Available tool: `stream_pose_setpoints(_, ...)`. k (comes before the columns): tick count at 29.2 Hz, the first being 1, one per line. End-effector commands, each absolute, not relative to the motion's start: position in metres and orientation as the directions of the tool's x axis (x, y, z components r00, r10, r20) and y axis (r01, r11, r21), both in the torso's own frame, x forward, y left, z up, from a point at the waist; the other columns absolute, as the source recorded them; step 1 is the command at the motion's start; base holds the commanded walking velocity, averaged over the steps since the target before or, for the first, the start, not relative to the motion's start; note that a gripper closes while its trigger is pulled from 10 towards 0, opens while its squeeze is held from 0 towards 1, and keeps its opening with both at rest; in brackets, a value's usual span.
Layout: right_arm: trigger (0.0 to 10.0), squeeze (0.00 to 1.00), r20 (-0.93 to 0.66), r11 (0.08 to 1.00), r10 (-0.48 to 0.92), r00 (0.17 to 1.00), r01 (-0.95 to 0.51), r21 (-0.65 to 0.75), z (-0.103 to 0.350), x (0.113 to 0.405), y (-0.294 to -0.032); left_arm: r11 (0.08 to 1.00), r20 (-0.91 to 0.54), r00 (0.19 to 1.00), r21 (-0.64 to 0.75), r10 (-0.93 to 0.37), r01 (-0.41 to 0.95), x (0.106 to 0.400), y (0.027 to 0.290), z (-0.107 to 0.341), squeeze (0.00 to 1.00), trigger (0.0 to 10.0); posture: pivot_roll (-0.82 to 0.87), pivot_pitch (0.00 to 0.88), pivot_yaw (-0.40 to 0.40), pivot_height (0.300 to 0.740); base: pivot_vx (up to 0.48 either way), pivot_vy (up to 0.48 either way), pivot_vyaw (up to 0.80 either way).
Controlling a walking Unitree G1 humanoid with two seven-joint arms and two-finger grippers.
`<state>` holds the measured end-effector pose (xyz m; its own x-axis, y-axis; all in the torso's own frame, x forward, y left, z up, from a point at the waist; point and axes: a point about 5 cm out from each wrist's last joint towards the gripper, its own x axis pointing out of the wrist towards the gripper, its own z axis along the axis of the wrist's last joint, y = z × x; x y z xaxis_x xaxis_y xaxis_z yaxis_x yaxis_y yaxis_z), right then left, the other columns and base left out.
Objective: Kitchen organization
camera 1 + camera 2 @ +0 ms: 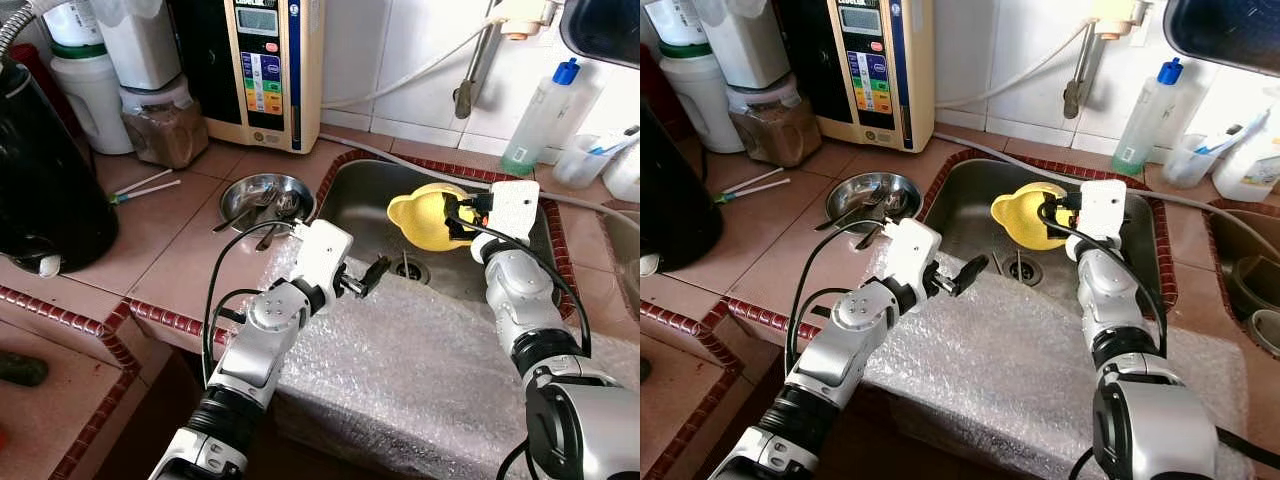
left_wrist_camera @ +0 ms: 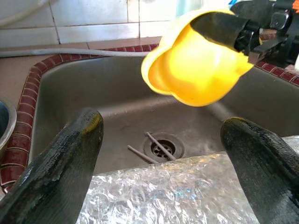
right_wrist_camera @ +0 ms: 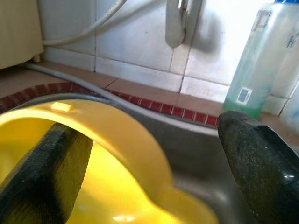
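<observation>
Left eye view shows our right claw (image 1: 462, 218) gripping the rim of a yellow plastic bowl-shaped container (image 1: 425, 216), one finger inside and one outside, holding it above the stainless steel sink (image 1: 365, 195). The container tilts on its side, its opening facing back toward us; we cannot tell a long axis. Our left claw (image 1: 375, 270) hangs spread wide and empty over the bubble wrap sheet (image 1: 420, 360) at the sink's near edge, set in the tiled worktop (image 1: 170, 240).
</observation>
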<state>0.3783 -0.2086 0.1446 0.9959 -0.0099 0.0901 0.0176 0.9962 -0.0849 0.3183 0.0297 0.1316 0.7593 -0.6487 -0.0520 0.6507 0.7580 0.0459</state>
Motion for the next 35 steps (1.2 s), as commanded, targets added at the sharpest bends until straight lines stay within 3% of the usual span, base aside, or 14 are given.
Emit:
stream_pose_setpoints(1,10.0,0.0,0.086,0.997,-0.004,0.996,0.011,-0.079,0.149,0.381,-0.207,0.759,-0.053,0.761,0.052,-0.647,0.649,0.318,0.028,0.131,1.0,10.0,0.08,0.0,-0.014,0.74,0.0,0.0,0.0)
stream_pose_setpoints(4,10.0,0.0,-0.054,0.982,0.078,0.995,-0.086,-0.167,0.129,0.379,-0.199,0.76,-0.055,0.762,0.052,-0.645,0.647,0.318,0.027,0.13,1.0,10.0,0.07,0.0,-0.014,0.74,0.0,0.0,0.0)
stream_pose_setpoints(9,10.0,0.0,-0.162,0.974,0.138,0.977,-0.163,-0.159,0.108,0.372,-0.189,0.761,-0.055,0.763,0.05,-0.644,0.647,0.317,0.027,0.13,1.0,10.0,0.07,0.0,-0.018,0.74,0.0,0.0,0.0)
stream_pose_setpoints(13,10.0,0.0,-0.293,0.946,0.196,0.936,-0.259,-0.194,0.092,0.367,-0.181,0.762,-0.057,0.763,0.051,-0.643,0.646,0.317,0.027,0.13,1.0,10.0,0.07,0.0,-0.017,0.74,0.0,0.0,0.0)
stream_pose_setpoints(17,10.0,0.0,-0.397,0.874,0.376,0.838,-0.462,-0.148,0.083,0.363,-0.162,0.759,-0.06,0.761,0.054,-0.646,0.649,0.316,0.027,0.129,1.0,10.0,0.07,0.0,-0.018,0.74,0.0,0.0,0.0)
stream_pose_setpoints(20,10.0,0.0,-0.364,0.939,0.295,0.883,-0.338,-0.059,0.09,0.368,-0.166,0.754,-0.062,0.756,0.059,-0.651,0.654,0.316,0.025,0.128,1.0,10.0,0.07,0.0,-0.021,0.74,0.0,0.0,0.0)
stream_pose_setpoints(23,10.0,0.0,-0.355,0.902,0.389,0.85,-0.43,-0.04,0.089,0.366,-0.157,0.754,-0.061,0.756,0.06,-0.652,0.655,0.315,0.024,0.128,1.0,10.0,0.07,0.0,-0.022,0.74,0.0,0.0,0.0)
stream_pose_setpoints(24,10.0,0.0,-0.317,0.932,0.297,0.901,-0.345,-0.108,0.094,0.37,-0.161,0.751,-0.06,0.753,0.062,-0.655,0.658,0.315,0.023,0.129,0.78,10.0,0.07,0.0,-0.025,0.74,0.0,0.0,0.0)
stream_pose_setpoints(25,10.0,0.0,-0.308,0.94,0.297,0.904,-0.333,-0.072,0.095,0.371,-0.162,0.748,-0.061,0.751,0.062,-0.658,0.66,0.315,0.023,0.129,0.0,10.0,0.07,0.0,-0.024,0.74,0.0,0.0,0.0)
stream_pose_setpoints(29,10.0,0.0,-0.355,0.948,0.313,0.881,-0.314,0.056,0.09,0.369,-0.16,0.742,-0.065,0.745,0.068,-0.664,0.667,0.314,0.023,0.128,0.0,10.0,0.07,0.0,-0.021,0.74,0.0,0.0,0.0)
stream_pose_setpoints(30,10.0,0.0,-0.389,0.945,0.311,0.867,-0.326,0.029,0.088,0.368,-0.162,0.74,-0.067,0.743,0.073,-0.666,0.669,0.313,0.024,0.127,0.0,10.0,0.07,0.0,-0.021,0.74,0.0,0.0,0.0)
stream_pose_setpoints(32,10.0,0.0,-0.468,0.9,0.397,0.79,-0.435,0.03,0.078,0.361,-0.155,0.74,-0.067,0.744,0.075,-0.665,0.668,0.314,0.024,0.128,0.0,10.0,0.07,0.0,-0.018,0.74,0.0,0.0,0.0)
stream_pose_setpoints(34,10.0,0.0,-0.387,0.935,0.355,0.851,-0.319,0.155,0.088,0.369,-0.156,0.74,-0.067,0.744,0.077,-0.665,0.668,0.314,0.023,0.128,0.0,10.0,0.07,0.0,-0.019,0.74,0.0,0.0,0.0)
stream_pose_setpoints(35,10.0,0.0,-0.39,0.908,0.312,0.866,-0.152,0.39,0.093,0.372,-0.162,0.74,-0.066,0.744,0.078,-0.665,0.668,0.315,0.023,0.129,0.0,10.0,0.07,0.0,-0.02,0.74,0.0,0.0,0.0)
